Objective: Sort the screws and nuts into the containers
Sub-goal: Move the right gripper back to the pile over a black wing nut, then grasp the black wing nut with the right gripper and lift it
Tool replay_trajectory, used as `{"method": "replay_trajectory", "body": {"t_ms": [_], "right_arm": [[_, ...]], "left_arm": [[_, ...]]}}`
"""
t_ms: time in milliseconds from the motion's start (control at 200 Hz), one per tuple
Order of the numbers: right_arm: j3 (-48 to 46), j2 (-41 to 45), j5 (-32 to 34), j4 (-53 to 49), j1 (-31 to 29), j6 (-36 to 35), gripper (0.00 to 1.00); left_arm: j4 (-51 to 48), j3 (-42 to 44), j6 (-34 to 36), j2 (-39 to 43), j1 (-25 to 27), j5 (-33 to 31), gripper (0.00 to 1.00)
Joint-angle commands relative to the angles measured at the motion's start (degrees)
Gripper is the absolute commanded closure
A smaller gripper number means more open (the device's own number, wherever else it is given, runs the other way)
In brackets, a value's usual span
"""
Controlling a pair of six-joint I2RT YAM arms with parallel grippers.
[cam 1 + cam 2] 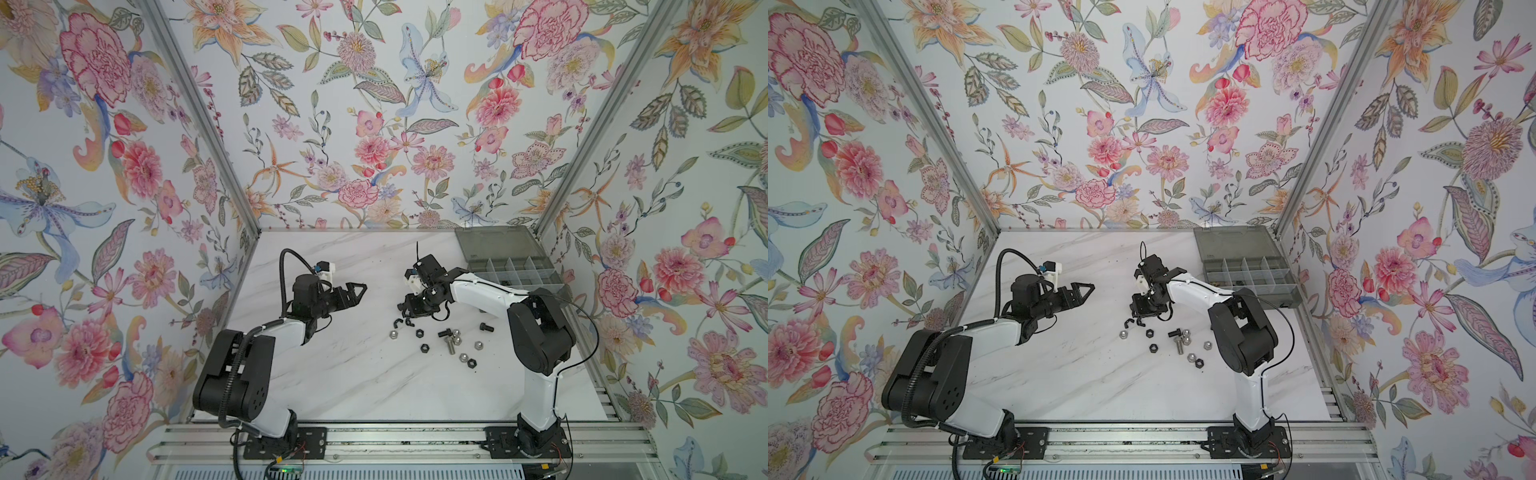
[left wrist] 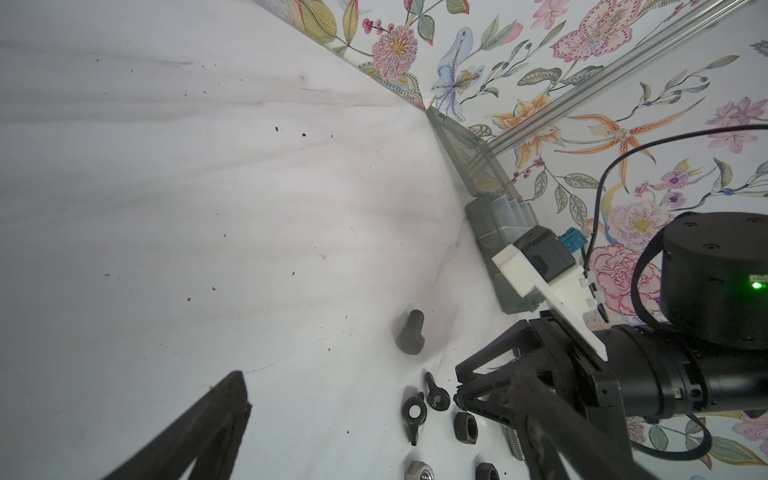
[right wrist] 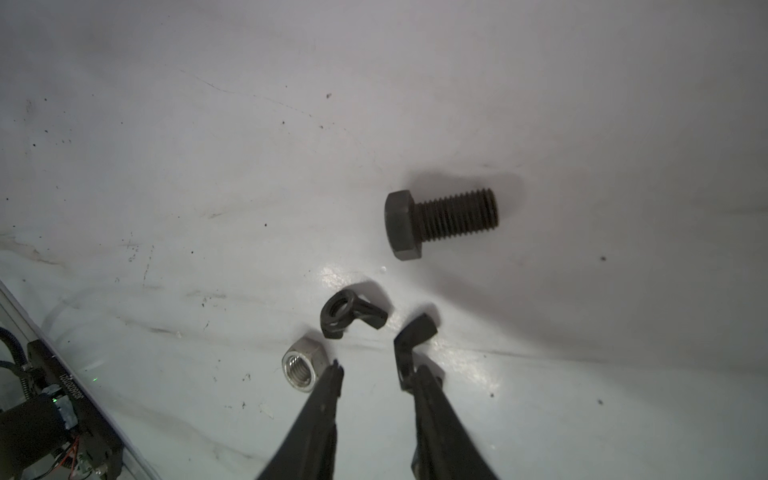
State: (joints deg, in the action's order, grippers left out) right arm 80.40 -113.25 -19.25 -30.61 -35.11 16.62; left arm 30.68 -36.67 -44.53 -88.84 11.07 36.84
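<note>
**Right claw low among the wing nuts, jaws narrowly apart**

In both top views my right claw [image 1: 405, 316] points down at the table [image 1: 332, 374]. The loose nuts [image 1: 418, 332] and screws [image 1: 450, 345] are strewn just on its near side, and the containers [image 1: 519, 266] stand beyond it. My left claw [image 1: 356, 293] hangs well apart from it.

From the left wrist I see that arm's fingers spread wide. Two black wing nuts [image 2: 436, 397] lie just beside the right claw's tip, with a black bolt [image 2: 410, 338] near it.

From the right wrist the right claw [image 3: 376, 368] shows a narrow gap with nothing in it. One of the wing nuts [image 3: 349, 315] lies just ahead of the tips, and the other touches one fingertip. A silver hex nut [image 3: 300, 370] sits just beside the opposite finger. The black bolt [image 3: 440, 220] lies farther ahead.
</note>
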Motion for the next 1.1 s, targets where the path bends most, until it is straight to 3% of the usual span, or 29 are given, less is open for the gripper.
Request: {"method": "replay_trajectory", "body": {"t_ms": [0,1091], "right_arm": [[1.32,-2.09,-1.24,-0.22,0.22,-1.67,0.69],[-0.22,-3.95,-0.01,-0.24,0.31,-1.41,0.74]], "left_arm": [[-0.49,0.78,0.64,1.02,0.44,-0.91,0.01],[-0.62,1.05,0.98,0.88,0.39,-0.98,0.01]]}}
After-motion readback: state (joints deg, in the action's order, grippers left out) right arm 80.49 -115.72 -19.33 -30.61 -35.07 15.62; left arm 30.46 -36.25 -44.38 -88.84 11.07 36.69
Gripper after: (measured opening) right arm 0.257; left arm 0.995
